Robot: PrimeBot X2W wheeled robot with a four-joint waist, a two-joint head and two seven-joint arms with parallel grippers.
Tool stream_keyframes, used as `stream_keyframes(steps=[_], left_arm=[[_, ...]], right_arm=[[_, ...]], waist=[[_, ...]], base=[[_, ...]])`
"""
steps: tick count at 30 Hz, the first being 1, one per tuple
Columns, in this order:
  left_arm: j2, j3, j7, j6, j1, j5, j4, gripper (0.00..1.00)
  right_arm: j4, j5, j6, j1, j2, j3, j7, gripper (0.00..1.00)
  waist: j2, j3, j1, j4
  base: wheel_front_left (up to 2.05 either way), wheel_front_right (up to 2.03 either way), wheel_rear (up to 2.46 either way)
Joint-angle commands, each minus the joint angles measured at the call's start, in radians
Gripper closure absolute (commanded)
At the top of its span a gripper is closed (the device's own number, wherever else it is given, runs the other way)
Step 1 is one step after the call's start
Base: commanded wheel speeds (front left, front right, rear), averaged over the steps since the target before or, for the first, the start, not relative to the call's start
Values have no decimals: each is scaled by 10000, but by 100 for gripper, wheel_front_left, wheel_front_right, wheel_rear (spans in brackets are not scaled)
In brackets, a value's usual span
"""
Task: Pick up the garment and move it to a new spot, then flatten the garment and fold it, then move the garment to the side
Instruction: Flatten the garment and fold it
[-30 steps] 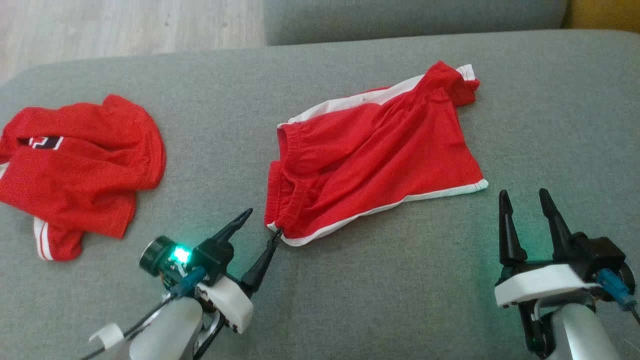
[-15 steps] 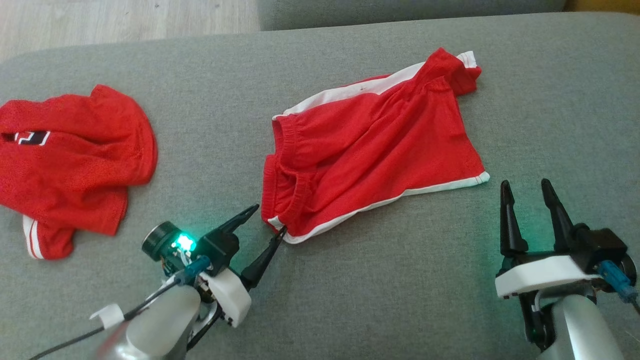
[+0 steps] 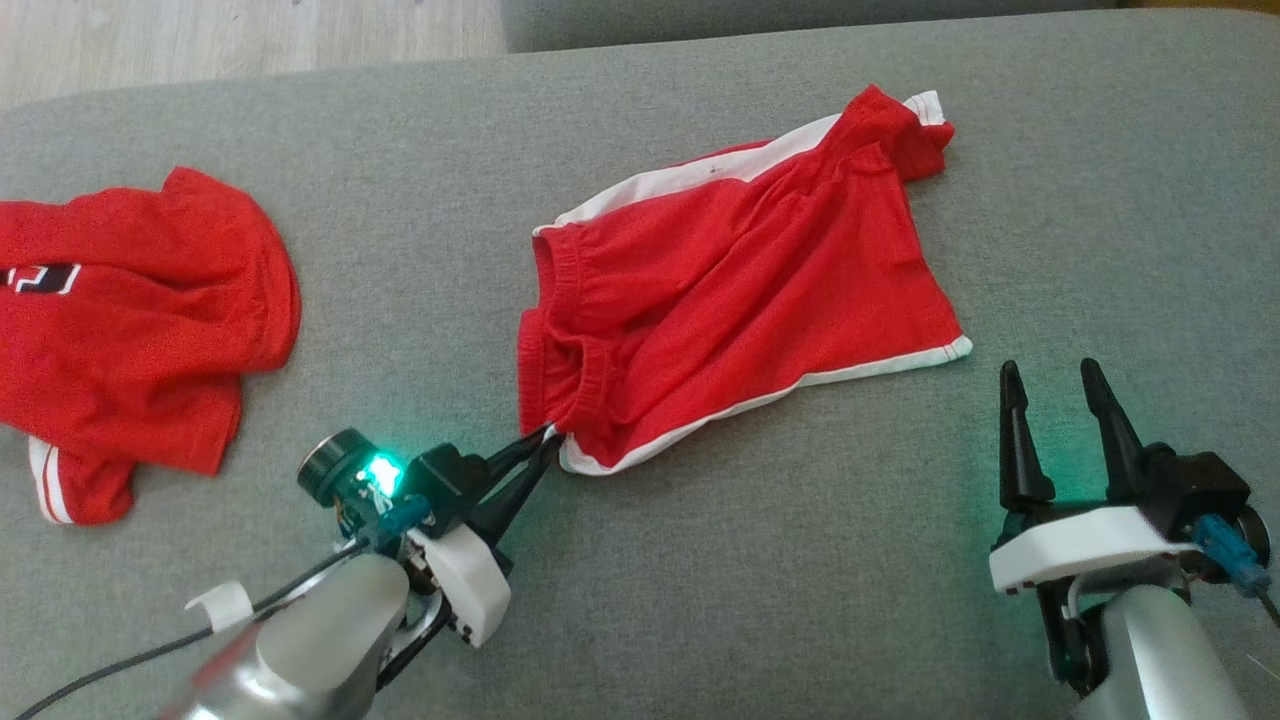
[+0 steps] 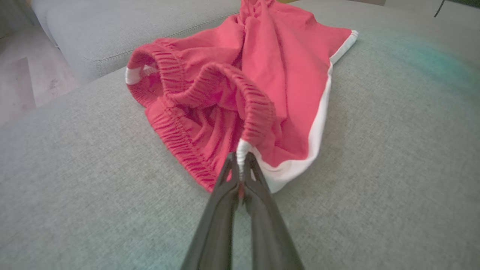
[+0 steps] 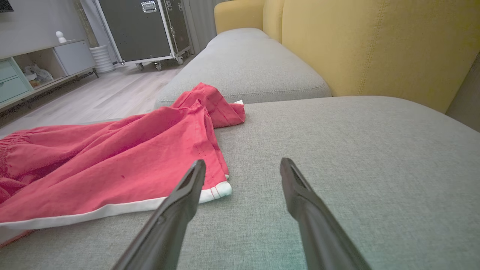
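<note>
Red shorts lie rumpled mid-cushion on grey sofa. Left gripper pinched on waistband's white-trimmed near corner. Right gripper fingers spread, empty, just beside hem corner.

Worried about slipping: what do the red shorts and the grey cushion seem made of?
Red shorts: probably thin sports knit, matte; it drapes softly, with a gathered elastic waistband. Grey cushion: woven upholstery fabric, matte; a fine flecked weave shows.
</note>
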Motion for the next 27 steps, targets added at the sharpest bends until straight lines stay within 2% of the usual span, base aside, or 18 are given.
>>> stream_keyframes(steps=[1, 4, 9, 18, 27], left_arm=[[324, 253, -95, 18, -504, -77, -185, 100], [339, 335, -95, 18, -572, -249, -232, 100], [306, 1092, -95, 87, -381, -362, -494, 100], [55, 1880, -95, 182, 70, 62, -1124, 100], [-204, 2169, -95, 95, 68, 412, -1187, 100]], right_arm=[[-250, -78, 65, -346, -25, 206, -107, 0], [-132, -95, 65, -343, -24, 214, -107, 0], [239, -397, 65, -506, -30, 394, -107, 0], [2342, -1263, 65, -1752, -176, -29, 769, 0], [4256, -1273, 65, -3063, -186, -152, 1418, 0]], waist=[[0, 2, 0, 7], [0, -8, 0, 37], [0, -96, 0, 142], [0, -98, 0, 447], [0, 73, 0, 655]], base=[[0, 0, 0], [0, 0, 0], [0, 0, 0], [0, 0, 0], [0, 0, 0]])
